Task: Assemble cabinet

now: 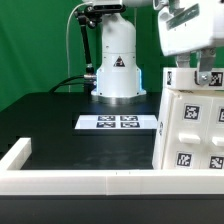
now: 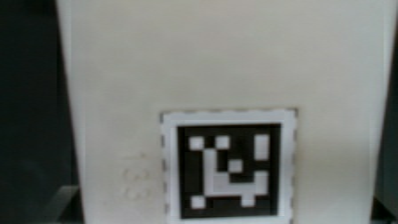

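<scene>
The cabinet [image 1: 190, 125], a large white box carrying several black-and-white tags, stands slightly tilted at the exterior view's right, its lower part behind the front border wall. My gripper [image 1: 205, 78] comes down onto its top edge, and its jaws are closed across the cabinet's width. In the wrist view a white face of the cabinet [image 2: 125, 90] with one tag [image 2: 226, 165] spans nearly the whole picture. The fingers barely show at the picture's edge.
The marker board [image 1: 118, 122] lies flat on the black table in front of the arm's white base [image 1: 117, 65]. A long low white border wall [image 1: 90, 182] runs along the front, with a side wall running back at the exterior view's left.
</scene>
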Robot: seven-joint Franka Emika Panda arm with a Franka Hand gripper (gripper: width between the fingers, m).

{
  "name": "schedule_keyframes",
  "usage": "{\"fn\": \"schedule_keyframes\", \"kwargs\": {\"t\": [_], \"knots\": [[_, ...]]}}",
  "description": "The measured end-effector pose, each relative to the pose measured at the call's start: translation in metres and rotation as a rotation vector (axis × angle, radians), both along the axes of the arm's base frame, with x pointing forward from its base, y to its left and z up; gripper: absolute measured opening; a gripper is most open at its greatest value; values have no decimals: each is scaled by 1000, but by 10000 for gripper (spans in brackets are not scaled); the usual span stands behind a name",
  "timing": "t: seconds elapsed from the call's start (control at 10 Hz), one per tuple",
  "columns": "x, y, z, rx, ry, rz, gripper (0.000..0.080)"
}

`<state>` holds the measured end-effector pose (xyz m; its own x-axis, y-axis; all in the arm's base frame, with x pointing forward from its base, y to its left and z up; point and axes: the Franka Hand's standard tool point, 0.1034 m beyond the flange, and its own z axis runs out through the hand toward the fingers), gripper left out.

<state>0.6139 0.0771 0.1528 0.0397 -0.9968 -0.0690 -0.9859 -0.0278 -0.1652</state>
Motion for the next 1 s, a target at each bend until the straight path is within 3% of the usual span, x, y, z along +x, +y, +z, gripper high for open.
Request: {"fn": "schedule_keyframes", "kwargs": {"t": [0.3, 0.7, 0.9, 1.0], "knots": [[-2, 3, 1, 60, 39, -305, 563], [-1, 4, 0, 123, 53, -420, 563], [-2, 7, -1, 127, 53, -401, 761], [-2, 7, -1, 126, 52, -388, 761]]}}
